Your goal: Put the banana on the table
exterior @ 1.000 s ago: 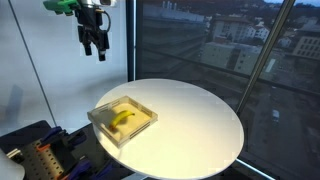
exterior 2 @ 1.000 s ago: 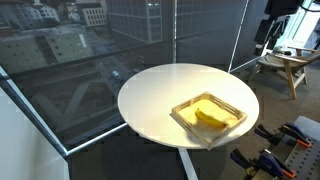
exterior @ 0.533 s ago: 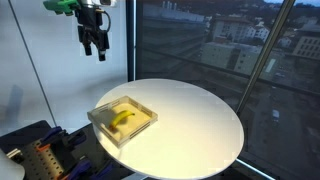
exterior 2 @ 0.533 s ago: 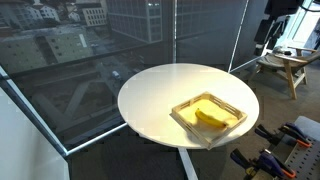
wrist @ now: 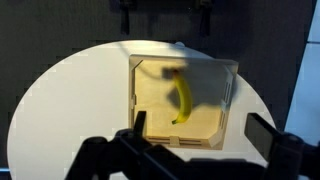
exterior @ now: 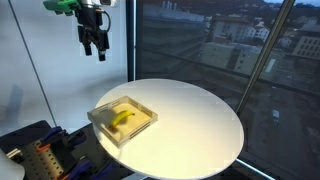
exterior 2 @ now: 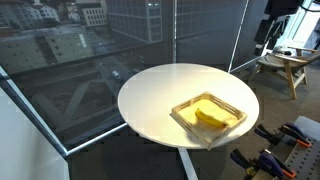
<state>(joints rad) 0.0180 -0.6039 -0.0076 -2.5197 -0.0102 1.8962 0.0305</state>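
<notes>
The gripper (exterior: 95, 50) hangs with its fingers (exterior: 101, 53) spread apart, holding nothing. Well below them lies the banana (wrist: 182, 98), small, curved and yellow with darker tips, inside a shallow square beige tray (wrist: 136, 105) on the round white table (exterior: 195, 125).

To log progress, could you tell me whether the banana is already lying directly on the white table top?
No, the banana lies inside the square tray, which sits on the table.
</notes>
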